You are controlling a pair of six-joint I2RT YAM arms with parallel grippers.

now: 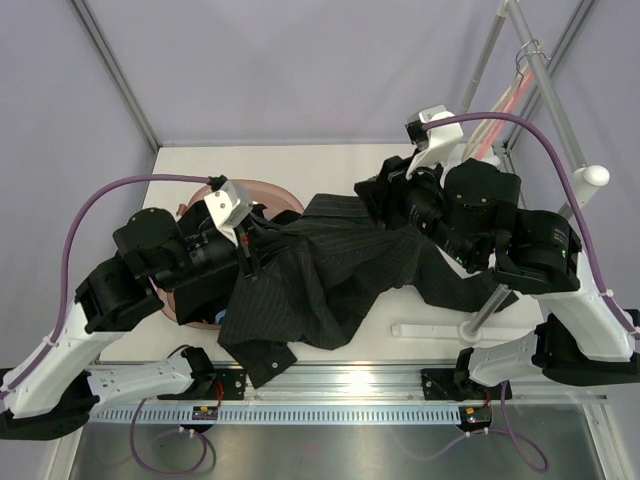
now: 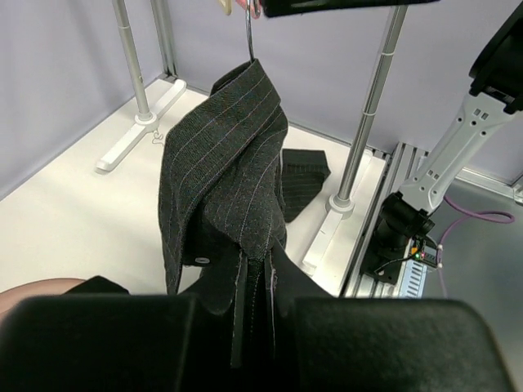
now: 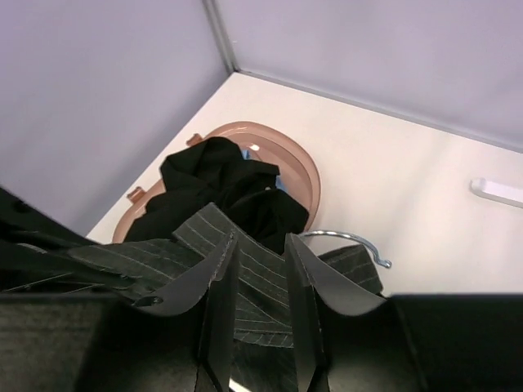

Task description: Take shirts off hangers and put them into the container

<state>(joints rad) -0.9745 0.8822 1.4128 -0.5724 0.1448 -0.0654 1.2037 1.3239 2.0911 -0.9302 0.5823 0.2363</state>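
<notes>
Step in hand: judged, freeing the dark charcoal pinstriped cloth shirt (image 1: 320, 275) from its hanger; it stretches between both arms.
Left gripper (image 2: 253, 282): pressed together, pinching a fold of the pinstriped shirt.
Right gripper (image 3: 260, 261): fingers part-spread with shirt cloth between them; a firm hold cannot be told.
Silver metal hanger hook (image 3: 351, 242): pokes out of the cloth just beside the right fingers.
Translucent pinkish-brown oval plastic tub (image 3: 302, 167): beyond the hook, already holding a plain black shirt (image 3: 216, 184).
Next move: likely pull the hanger out, then carry the cloth over the tub.
Room: bare table past the tub; grey rack poles (image 2: 368, 106) crowd the right arm's side.
</notes>
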